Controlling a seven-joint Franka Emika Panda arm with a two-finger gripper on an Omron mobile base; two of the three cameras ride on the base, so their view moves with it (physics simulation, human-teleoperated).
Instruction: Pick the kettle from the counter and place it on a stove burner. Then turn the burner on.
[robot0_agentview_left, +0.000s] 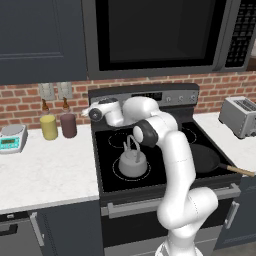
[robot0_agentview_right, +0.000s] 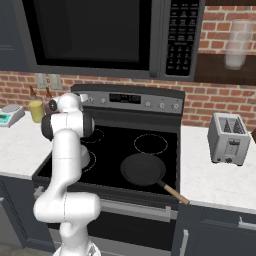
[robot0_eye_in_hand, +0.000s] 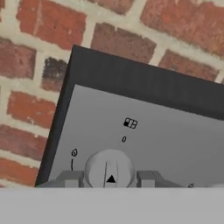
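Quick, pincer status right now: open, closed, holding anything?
Pincer: closed on the stove knob, one finger at each side of it; the kettle sits free on the stove burner.

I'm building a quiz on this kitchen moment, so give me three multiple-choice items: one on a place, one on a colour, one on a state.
1. Where does the kettle stand?
A. on the left counter
B. on a front stove burner
C. in the frying pan

2. What colour is the cup beside the dark red one?
A. yellow
B. blue
C. white

3. What is the gripper doing?
A. holding the kettle
B. straddling a stove knob
C. gripping the toaster

Answers: 1 B, the kettle sits inside the white ring; 2 A, it looks yellow in the left base view; 3 B, the hand view shows fingertips either side of the knob.
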